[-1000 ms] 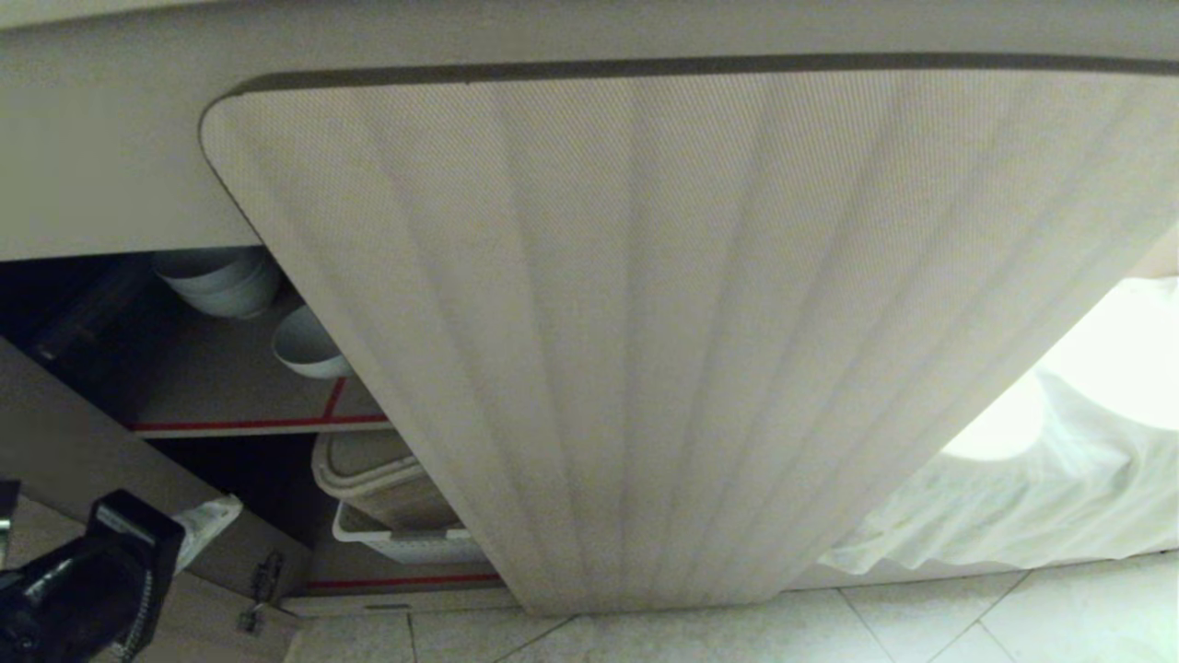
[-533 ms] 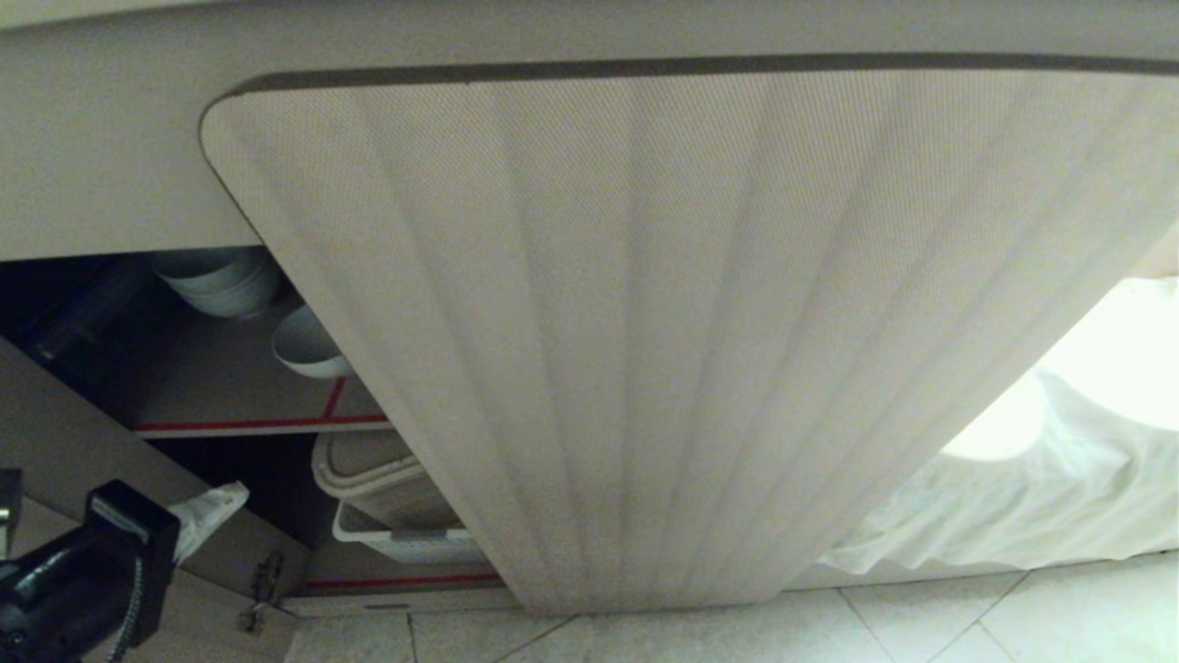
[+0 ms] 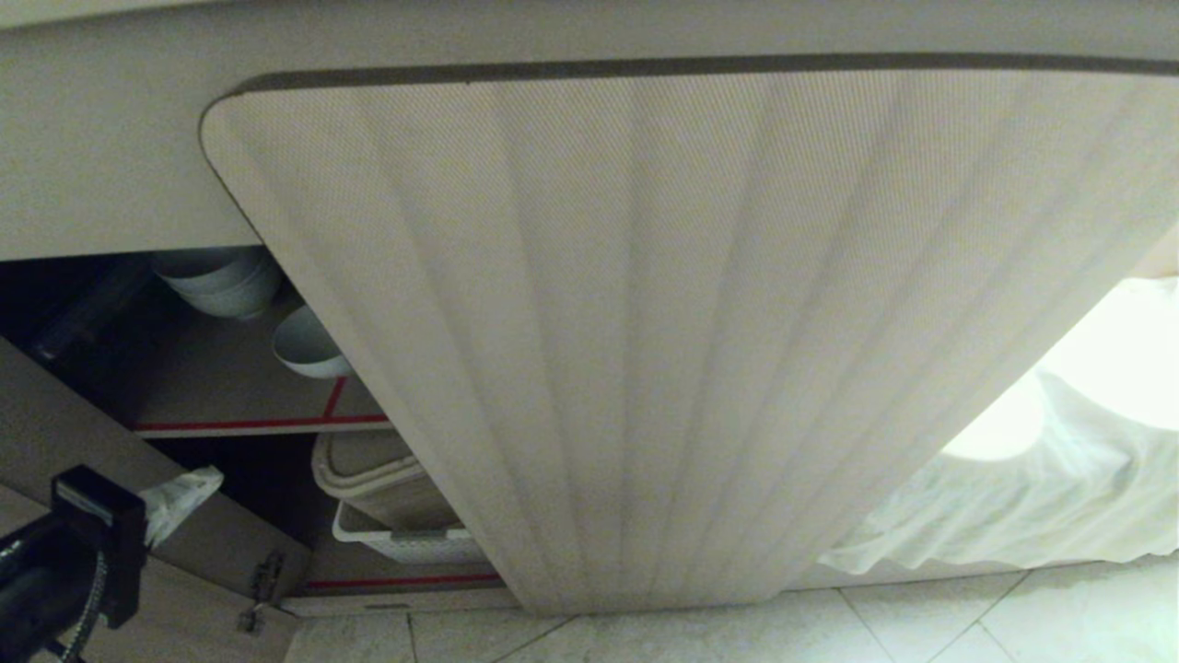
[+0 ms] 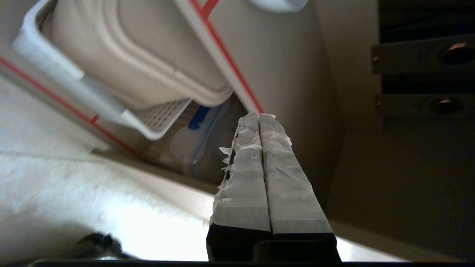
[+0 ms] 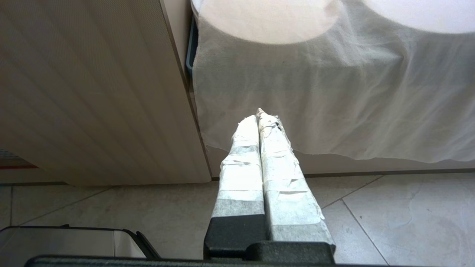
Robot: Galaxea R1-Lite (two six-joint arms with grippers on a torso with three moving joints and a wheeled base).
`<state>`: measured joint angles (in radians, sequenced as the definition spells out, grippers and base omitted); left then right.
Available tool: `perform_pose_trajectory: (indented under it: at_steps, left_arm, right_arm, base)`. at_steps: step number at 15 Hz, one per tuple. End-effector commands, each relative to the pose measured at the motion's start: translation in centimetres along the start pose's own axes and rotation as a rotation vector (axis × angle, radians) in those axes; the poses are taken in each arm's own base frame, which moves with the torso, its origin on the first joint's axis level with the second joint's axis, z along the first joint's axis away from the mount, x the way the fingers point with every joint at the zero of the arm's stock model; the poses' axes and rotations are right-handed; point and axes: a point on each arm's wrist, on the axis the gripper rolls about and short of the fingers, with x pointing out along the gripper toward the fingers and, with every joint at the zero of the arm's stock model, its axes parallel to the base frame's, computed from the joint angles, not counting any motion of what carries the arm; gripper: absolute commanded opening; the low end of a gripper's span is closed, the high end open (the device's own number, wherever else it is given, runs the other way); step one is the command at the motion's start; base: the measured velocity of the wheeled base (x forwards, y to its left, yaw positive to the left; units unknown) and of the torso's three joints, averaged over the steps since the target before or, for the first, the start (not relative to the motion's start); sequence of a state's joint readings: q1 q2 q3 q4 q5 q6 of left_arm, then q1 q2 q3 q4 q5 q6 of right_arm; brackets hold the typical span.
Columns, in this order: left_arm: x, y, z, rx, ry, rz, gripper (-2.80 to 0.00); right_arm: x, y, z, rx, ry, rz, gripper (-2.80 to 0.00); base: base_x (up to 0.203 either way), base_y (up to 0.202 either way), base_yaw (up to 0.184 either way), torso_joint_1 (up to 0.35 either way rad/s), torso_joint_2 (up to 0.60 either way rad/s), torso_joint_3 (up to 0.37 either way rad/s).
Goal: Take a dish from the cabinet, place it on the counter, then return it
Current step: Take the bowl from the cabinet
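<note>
White bowl (image 3: 309,345) sits on the cabinet (image 3: 258,425) shelf, well above my left gripper (image 3: 180,493), jaws pressed together, empty; right gripper (image 5: 261,115) likewise.

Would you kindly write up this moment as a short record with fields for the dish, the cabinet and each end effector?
dish: small white bowl sitting on the upper shelf, beside stacked bowls
cabinet: left door swung open, ribbed right door closed
lower shelf: a beige tub in a white basket
left end effector: shut, empty, low at the open side, pointed into the cabinet
right end effector: shut, empty, low above the floor, facing a white cloth
</note>
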<state>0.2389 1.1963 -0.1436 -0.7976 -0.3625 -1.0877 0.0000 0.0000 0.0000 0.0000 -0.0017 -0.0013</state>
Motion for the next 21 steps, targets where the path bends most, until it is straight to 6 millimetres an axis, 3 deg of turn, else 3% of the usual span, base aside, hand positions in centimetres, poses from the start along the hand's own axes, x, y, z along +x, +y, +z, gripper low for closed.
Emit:
perform_pose_trajectory:
  at_steps: [1,12,21]
  left_arm:
    - [1.0,0.6,0.6,-0.02,-0.001,0.02,-2.8]
    - [6.1,2.0,2.2,0.008,0.048,-0.075,-2.8]
    - [6.5,1.4,3.3,0.025,0.08,-0.143,-2.8]
  right_arm:
    - [0.0,0.0,0.0,0.0,0.0,0.001,-2.8]
    - [0.0,0.0,0.0,0.0,0.0,0.0,-2.8]
    - [0.0,0.0,0.0,0.0,0.0,0.0,-2.8]
  base:
    - [0.0,0.0,0.0,0.0,0.0,0.0]
    - [0.0,0.0,0.0,0.0,0.0,0.0]
    - [0.0,0.0,0.0,0.0,0.0,0.0]
